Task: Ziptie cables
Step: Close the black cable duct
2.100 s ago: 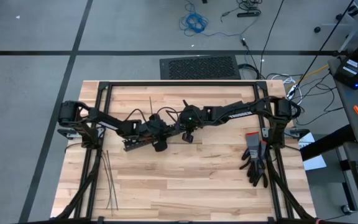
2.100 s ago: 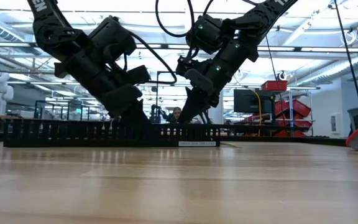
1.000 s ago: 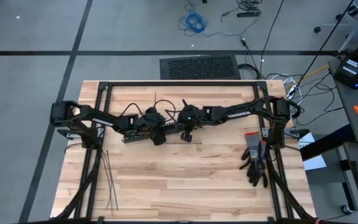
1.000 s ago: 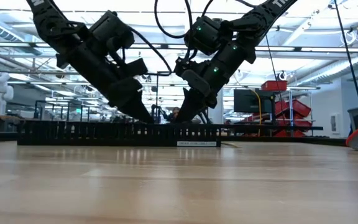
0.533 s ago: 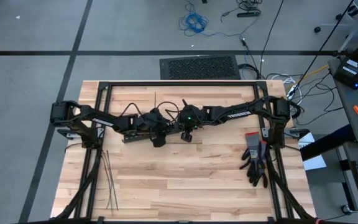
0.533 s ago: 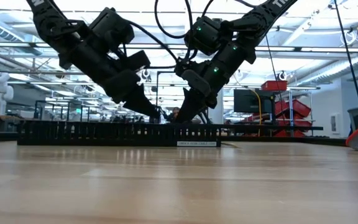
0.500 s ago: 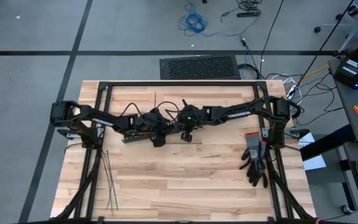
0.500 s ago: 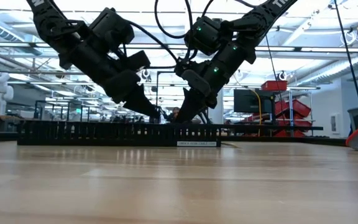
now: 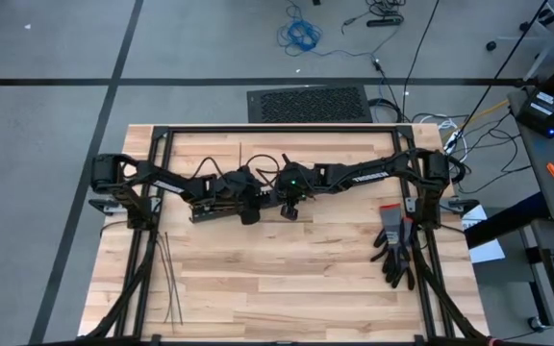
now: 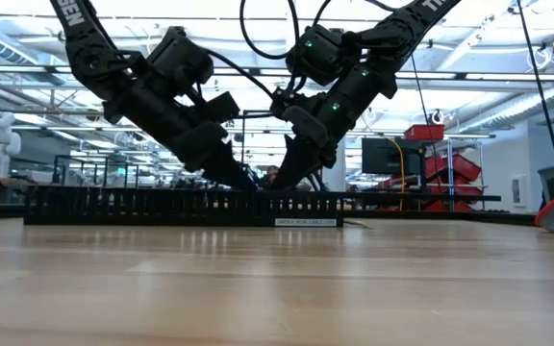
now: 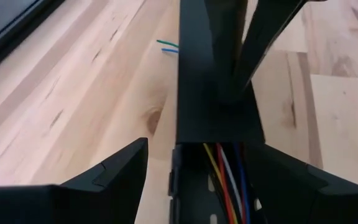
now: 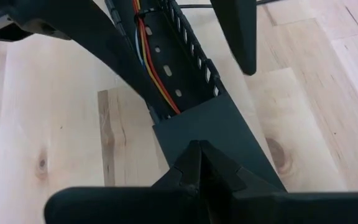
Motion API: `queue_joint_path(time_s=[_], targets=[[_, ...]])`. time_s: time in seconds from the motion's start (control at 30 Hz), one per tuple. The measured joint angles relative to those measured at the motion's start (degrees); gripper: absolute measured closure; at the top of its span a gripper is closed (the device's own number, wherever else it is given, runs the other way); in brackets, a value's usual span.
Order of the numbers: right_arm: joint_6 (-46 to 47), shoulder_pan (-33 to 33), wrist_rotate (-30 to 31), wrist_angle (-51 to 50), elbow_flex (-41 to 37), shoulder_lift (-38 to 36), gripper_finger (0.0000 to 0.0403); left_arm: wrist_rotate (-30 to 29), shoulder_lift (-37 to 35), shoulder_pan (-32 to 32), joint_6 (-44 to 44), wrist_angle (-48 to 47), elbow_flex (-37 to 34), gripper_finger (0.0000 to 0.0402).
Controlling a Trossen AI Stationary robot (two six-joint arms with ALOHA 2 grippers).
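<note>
A long black slotted duct (image 9: 205,212) lies across the middle of the table. The cables (image 11: 225,180), yellow, red, white and blue wires, run inside it. My left gripper (image 11: 199,147) is open, with one finger on each side of the duct, next to my right gripper. My right gripper (image 12: 199,147) is shut, its tips on the duct's solid cover. The zipties (image 9: 168,279), thin dark strips, lie flat near the table's front left. My left gripper: its one finger (image 12: 126,59) stands close along the duct's side wall, but I cannot tell whether it touches. The other finger (image 12: 238,31) is clear of the duct. My right gripper presses its shut fingertips down on the duct's solid cover (image 12: 211,121), near the duct's right end, slanting down from the right. The duct lies flat on the table.
Dark gloves (image 9: 392,245) lie at the table's right. A black frame rail (image 9: 277,129) runs along the far edge, and struts slant down both sides. Loose green and blue wire ends (image 11: 166,45) lie beside the duct. Bare wood stretches along the near side.
The duct's left end has swung toward the far edge, so the duct now lies level across the table; its right end has stayed under my right gripper. My left gripper has gone a little along the duct toward my right gripper and tipped further toward level.
</note>
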Motion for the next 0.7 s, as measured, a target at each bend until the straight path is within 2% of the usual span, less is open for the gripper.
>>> queue_joint_path(time_s=[0.47,0.7], targets=[[0.0,0.1,-0.6,0.2,0.0,0.0,0.0403,5.1,0.1,-1.1,-3.0,-0.6,0.0,0.0138],[0.4,0.1,-0.3,0.3,0.1,0.0,0.0403,4.5,-1.3,0.0,-5.9,-2.0,-0.2,0.0138]])
